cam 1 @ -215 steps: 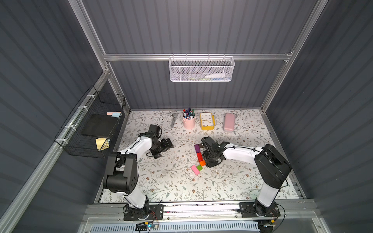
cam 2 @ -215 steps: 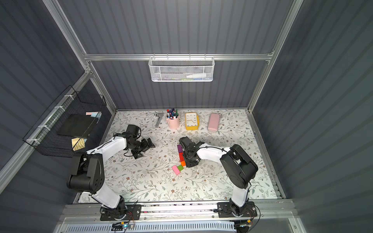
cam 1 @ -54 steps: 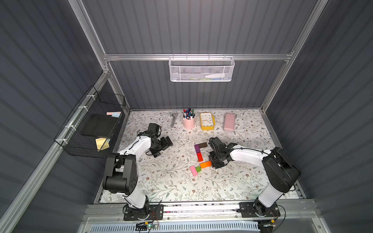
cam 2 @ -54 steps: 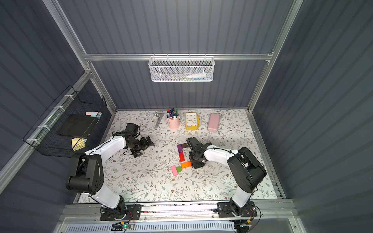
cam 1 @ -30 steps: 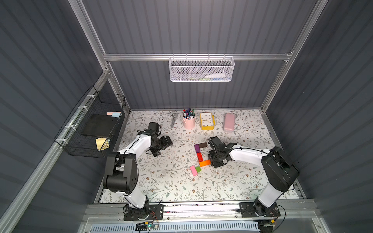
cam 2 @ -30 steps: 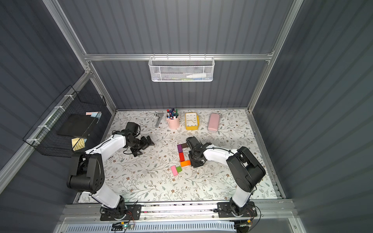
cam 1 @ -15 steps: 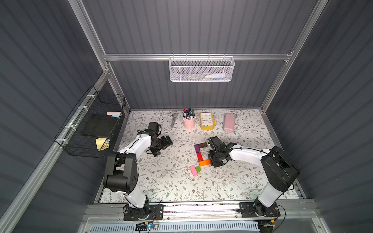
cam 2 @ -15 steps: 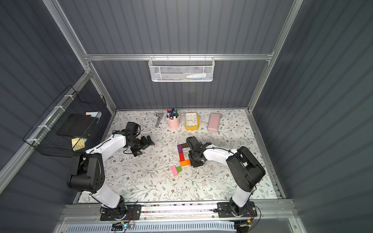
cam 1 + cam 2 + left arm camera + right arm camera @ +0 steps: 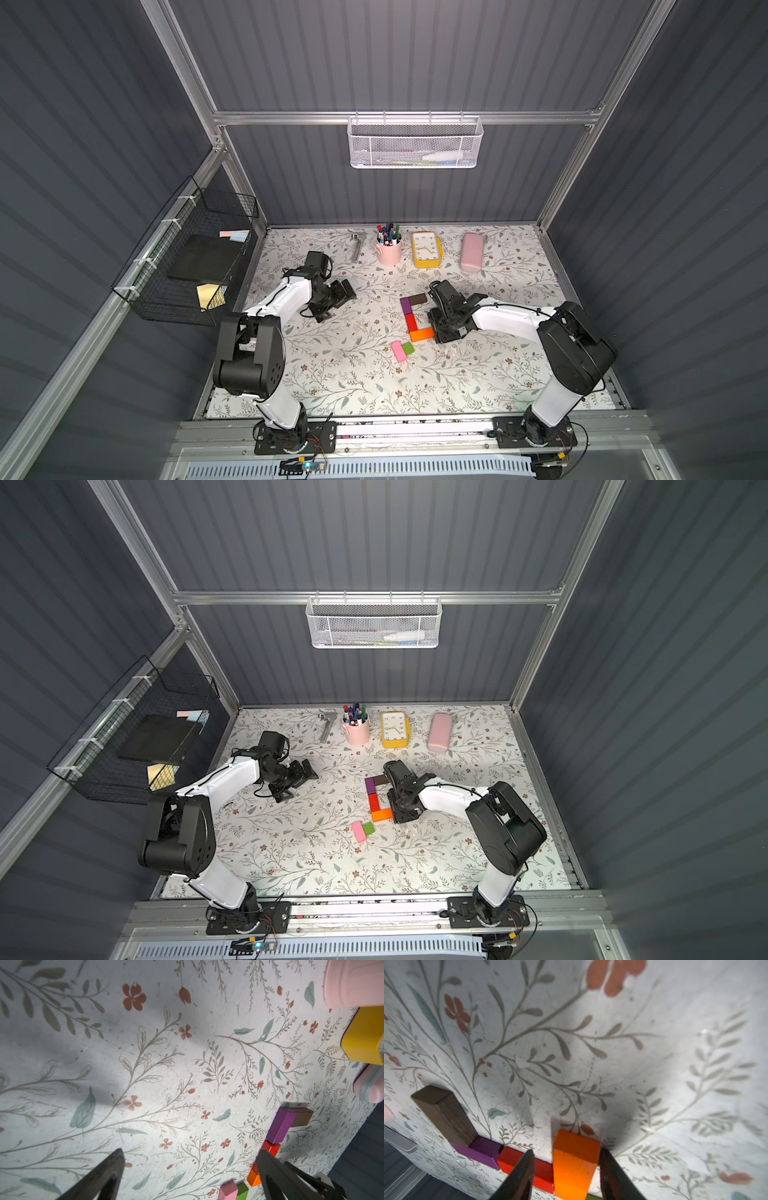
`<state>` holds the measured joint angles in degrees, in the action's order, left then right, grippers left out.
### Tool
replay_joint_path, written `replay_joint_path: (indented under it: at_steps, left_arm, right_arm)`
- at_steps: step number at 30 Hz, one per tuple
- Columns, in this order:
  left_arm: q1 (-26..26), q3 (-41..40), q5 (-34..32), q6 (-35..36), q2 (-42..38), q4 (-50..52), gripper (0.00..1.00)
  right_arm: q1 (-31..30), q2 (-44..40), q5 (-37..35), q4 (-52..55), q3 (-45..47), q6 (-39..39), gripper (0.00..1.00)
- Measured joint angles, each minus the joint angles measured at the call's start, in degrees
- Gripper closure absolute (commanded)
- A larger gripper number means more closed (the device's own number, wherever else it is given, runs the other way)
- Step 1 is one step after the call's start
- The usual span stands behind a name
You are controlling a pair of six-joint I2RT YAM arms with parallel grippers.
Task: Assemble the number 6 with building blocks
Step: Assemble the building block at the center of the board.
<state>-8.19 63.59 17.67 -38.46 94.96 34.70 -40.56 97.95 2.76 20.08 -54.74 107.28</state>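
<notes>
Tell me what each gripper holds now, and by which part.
Nothing, apparently. The right gripper straddles one end of the orange rectangular block, with a gap beside one finger; the left gripper is open and empty.

Orange block [image 9: 422, 333], red block [image 9: 410, 322], purple block [image 9: 406, 305] and brown block [image 9: 418, 299] on white floral mat [image 9: 353, 374].

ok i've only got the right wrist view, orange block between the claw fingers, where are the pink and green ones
observer: The pink block and green block lie side by side, loose, not touching the orange block, on its side toward the robot's bases.
operator: left claw doing anything
observer: No, the left claw is open and empty, off to one side and clear of all of them.
</notes>
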Motion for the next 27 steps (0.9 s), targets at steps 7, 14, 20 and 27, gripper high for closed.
replay_joint_path:
  at_steps: [7, 14, 20, 27]
  left_arm:
    - [0.0, 0.0, 0.0, 0.0, 0.0, 0.0, 0.01]
    - [0.0, -1.0, 0.0, 0.0, -0.3, -0.3, 0.01]
    - [0.0, -2.7, -0.3, -0.5, -1.0, -0.8, 0.01]
    - [0.0, -2.9, -0.7, -1.6, -1.1, -2.1, 0.01]
  right_arm:
    - [-0.5, -1.0, -0.3, 2.3, -0.9, -0.8, 0.47]
    - [-3.5, -8.4, -0.8, 6.4, -1.6, -1.1, 0.47]
    - [-3.9, -8.6, -1.3, 8.0, -6.0, -9.9, 0.47]
    - [-5.0, 8.8, 0.9, 16.4, -32.8, -34.4, 0.48]
